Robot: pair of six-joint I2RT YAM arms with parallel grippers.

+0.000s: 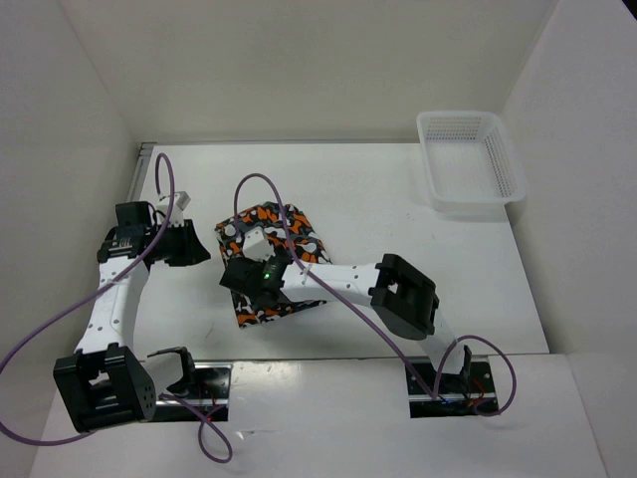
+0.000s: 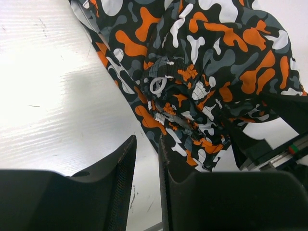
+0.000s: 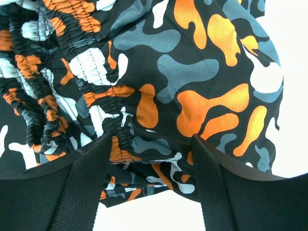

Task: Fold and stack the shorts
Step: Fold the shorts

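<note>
The shorts (image 1: 261, 225), printed in orange, grey, black and white blotches, lie bunched on the left half of the white table. My right gripper (image 1: 251, 282) hovers over their near part, its wrist hiding some fabric. In the right wrist view the right gripper (image 3: 151, 139) is open, with the hem and gathered waistband of the shorts (image 3: 192, 72) lying between its fingers. My left gripper (image 1: 192, 245) is just left of the shorts. In the left wrist view the left gripper (image 2: 147, 142) is empty, its jaws only a narrow gap apart over bare table, beside the edge of the shorts (image 2: 207, 62).
A white plastic mesh basket (image 1: 468, 204) stands at the back right corner of the table. White walls enclose the table on the left, back and right. Purple cables loop from both arms. The arm bases sit at the near edge.
</note>
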